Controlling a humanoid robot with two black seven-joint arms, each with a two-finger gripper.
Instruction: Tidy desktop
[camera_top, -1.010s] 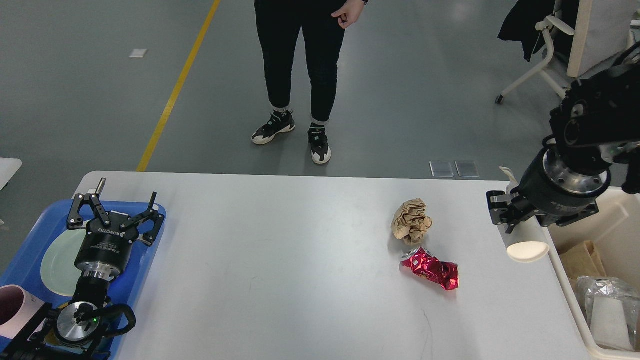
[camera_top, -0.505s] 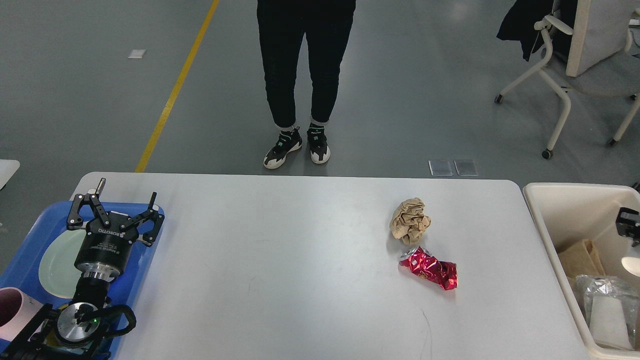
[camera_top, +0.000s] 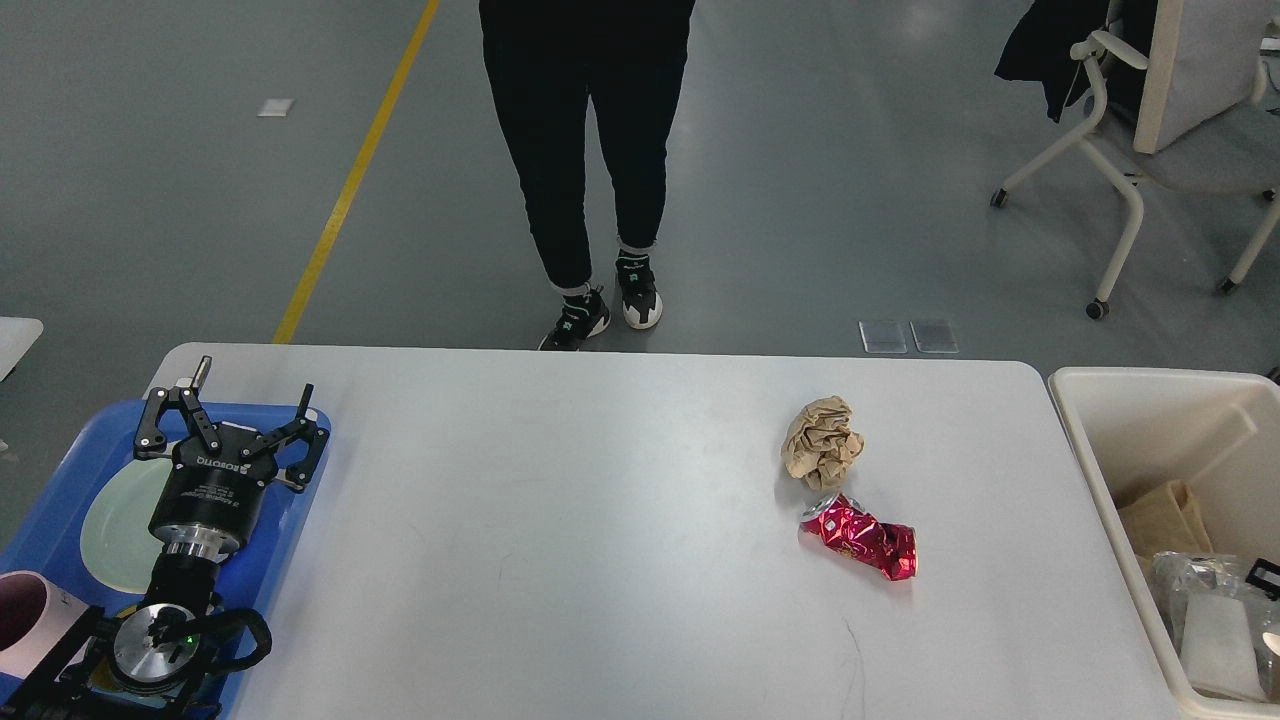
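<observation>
Two containers, blue tray (camera_top: 290, 520) holding plate (camera_top: 115, 525), cream bin (camera_top: 1120, 430) holding wrappers, left gripper (camera_top: 232, 425) spread empty.

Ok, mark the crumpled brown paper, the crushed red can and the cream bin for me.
crumpled brown paper (camera_top: 822, 441), head view, middle of the wad
crushed red can (camera_top: 862, 538), head view, middle of its dented body
cream bin (camera_top: 1085, 432), head view, its left rim

Right gripper (camera_top: 1263, 575) dropped to bin (camera_top: 1150, 400); cup gone

The worktop (camera_top: 600, 520) is a large white rectangle with rounded corners, matte and faintly scuffed. It lies flat, its right edge just beside the cream bin (camera_top: 1120, 400).
</observation>
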